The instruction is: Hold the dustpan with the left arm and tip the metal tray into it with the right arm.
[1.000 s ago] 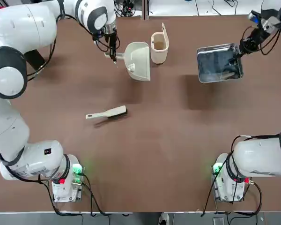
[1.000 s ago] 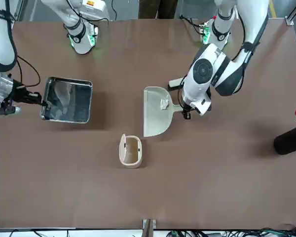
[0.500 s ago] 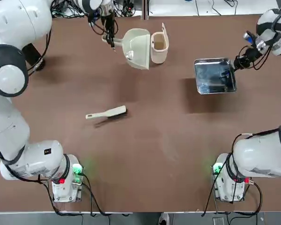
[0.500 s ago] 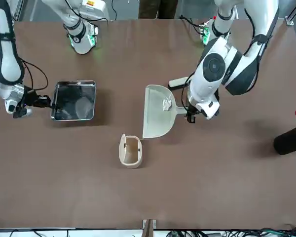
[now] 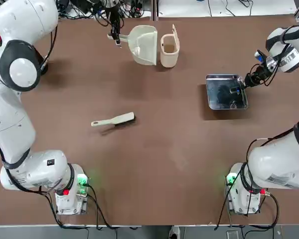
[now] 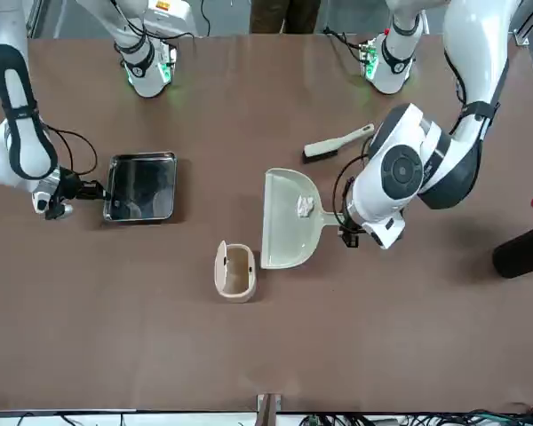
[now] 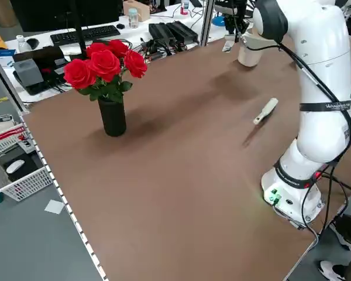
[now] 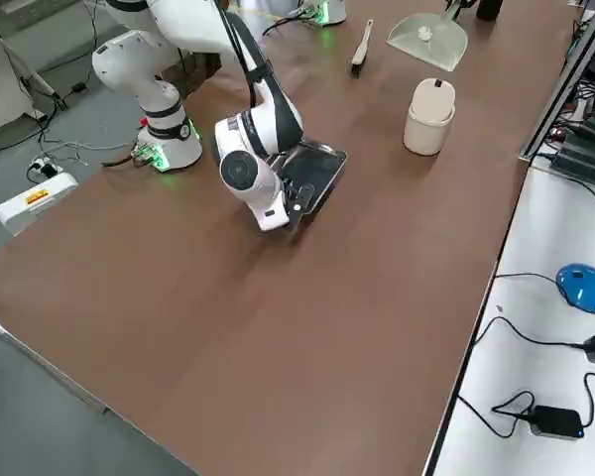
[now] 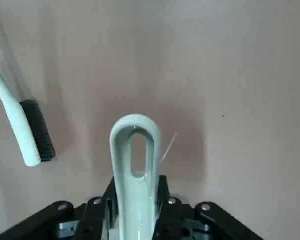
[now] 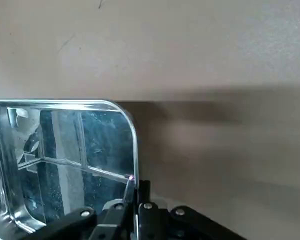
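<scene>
The cream-white dustpan (image 5: pixel 143 44) hangs above the table's far side, beside the bin. My left gripper (image 5: pixel 114 36) is shut on its looped handle (image 9: pixel 134 165). A small white scrap (image 6: pixel 306 207) lies inside the pan (image 6: pixel 289 222). The shiny metal tray (image 5: pixel 226 92) sits low at the table's right side. My right gripper (image 5: pixel 245 82) is shut on the tray's rim (image 10: pixel 134 165) partway along one side. In the front view the right gripper (image 6: pixel 93 189) holds the tray (image 6: pixel 142 186) level; whether the tray rests on the table I cannot tell.
A cream upright bin (image 5: pixel 169 47) stands right next to the dustpan's mouth. A cream long-handled brush (image 5: pixel 113 120) lies on the table nearer the left arm's base. A black vase of red roses (image 7: pixel 108 88) stands at the table's left edge.
The left gripper carried the dustpan toward the table's far edge. The right gripper brought the tray lower and back toward the robot's side.
</scene>
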